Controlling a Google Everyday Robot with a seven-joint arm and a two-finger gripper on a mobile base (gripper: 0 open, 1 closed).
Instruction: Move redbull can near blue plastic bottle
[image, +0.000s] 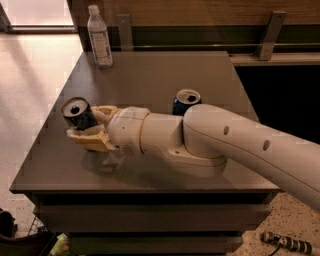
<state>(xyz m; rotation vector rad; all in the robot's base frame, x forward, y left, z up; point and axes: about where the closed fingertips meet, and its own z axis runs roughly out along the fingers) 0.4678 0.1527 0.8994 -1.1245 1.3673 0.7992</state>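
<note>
The redbull can (78, 113), slim with a silver open top, is held between the fingers of my gripper (85, 123) at the table's front left. The can is tilted and seems raised a little above the tabletop, with a shadow beneath the gripper. The gripper is shut on it. The blue plastic bottle (100, 37), clear with a white cap and pale label, stands upright at the table's far left corner, well apart from the can.
A wider dark blue Pepsi can (185, 101) stands mid-table, partly hidden behind my arm. The dark table (150, 70) has its left edge close to the gripper. A wall rail with metal brackets (270, 35) runs behind the table.
</note>
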